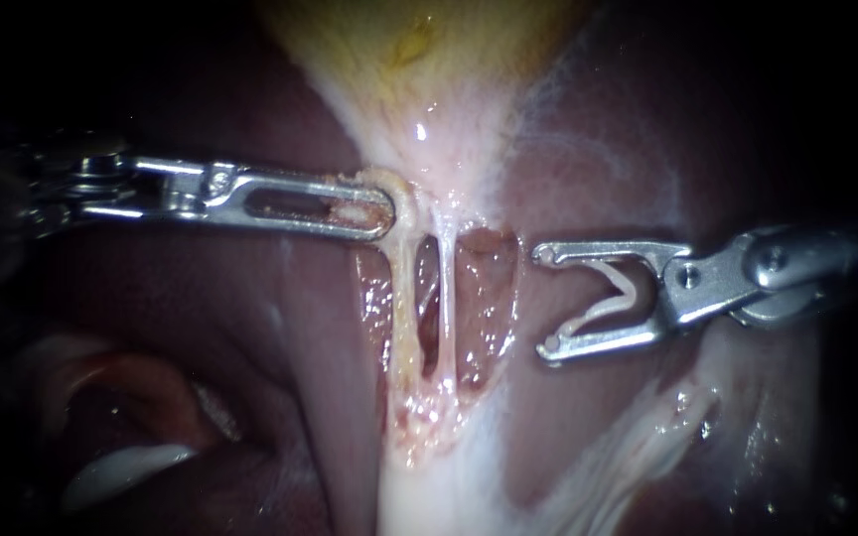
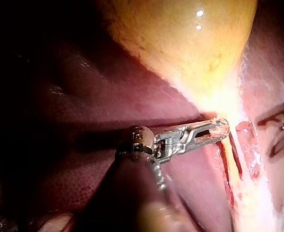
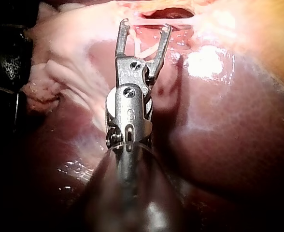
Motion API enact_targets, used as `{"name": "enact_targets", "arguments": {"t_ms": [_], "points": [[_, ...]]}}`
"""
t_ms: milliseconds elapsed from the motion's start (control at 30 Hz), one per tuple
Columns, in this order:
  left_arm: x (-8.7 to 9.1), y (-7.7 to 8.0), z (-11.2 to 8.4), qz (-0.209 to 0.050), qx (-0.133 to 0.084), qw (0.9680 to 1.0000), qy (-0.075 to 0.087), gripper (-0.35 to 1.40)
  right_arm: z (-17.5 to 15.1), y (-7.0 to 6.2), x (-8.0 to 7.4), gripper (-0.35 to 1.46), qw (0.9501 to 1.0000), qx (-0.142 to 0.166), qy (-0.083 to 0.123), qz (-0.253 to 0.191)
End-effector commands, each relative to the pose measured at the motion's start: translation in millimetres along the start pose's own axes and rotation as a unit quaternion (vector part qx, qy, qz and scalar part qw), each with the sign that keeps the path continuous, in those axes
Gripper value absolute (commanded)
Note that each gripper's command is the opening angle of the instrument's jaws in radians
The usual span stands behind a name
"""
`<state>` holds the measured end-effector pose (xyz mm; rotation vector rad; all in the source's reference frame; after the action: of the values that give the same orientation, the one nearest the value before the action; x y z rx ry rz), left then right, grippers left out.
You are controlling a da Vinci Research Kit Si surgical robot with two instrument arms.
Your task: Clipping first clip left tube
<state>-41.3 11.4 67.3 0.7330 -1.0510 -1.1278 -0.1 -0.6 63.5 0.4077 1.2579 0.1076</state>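
Liver (image 1: 250, 318) backdrop: left instrument (image 1: 374, 213) jaws clamped on pale tissue (image 1: 394, 189) topping the left tube (image 1: 404, 308); right instrument (image 1: 543, 303) jaws wide, cradling a clip (image 1: 603, 314), tubes just ahead.

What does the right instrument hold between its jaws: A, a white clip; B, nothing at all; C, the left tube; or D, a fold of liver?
A: a white clip sits spread in a V between the jaws of the right instrument, clear of the left tube.
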Motion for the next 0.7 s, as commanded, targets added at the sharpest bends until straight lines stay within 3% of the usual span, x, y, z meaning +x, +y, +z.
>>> {"name": "enact_targets", "arguments": {"t_ms": [33, 367, 700], "points": [[0.0, 0.1, 0.0, 0.000, 0.000, 1.0000, 0.000, -0.35, 0.0, 0.0, 0.0, 0.50, 1.0000, 0.000, 0.000, 0.000], [-0.7, -0.6, -1.9, -0.002, 0.004, 1.0000, 0.004, -0.35, 0.2, -0.1, 0.0, 0.50, 1.0000, 0.000, 0.000, 0.000], [-1.6, -4.0, -5.5, -0.010, 0.003, 0.9999, 0.001, -0.35, 0.5, -0.2, 0.2, 0.50, 1.0000, 0.001, 0.000, 0.000]]}}
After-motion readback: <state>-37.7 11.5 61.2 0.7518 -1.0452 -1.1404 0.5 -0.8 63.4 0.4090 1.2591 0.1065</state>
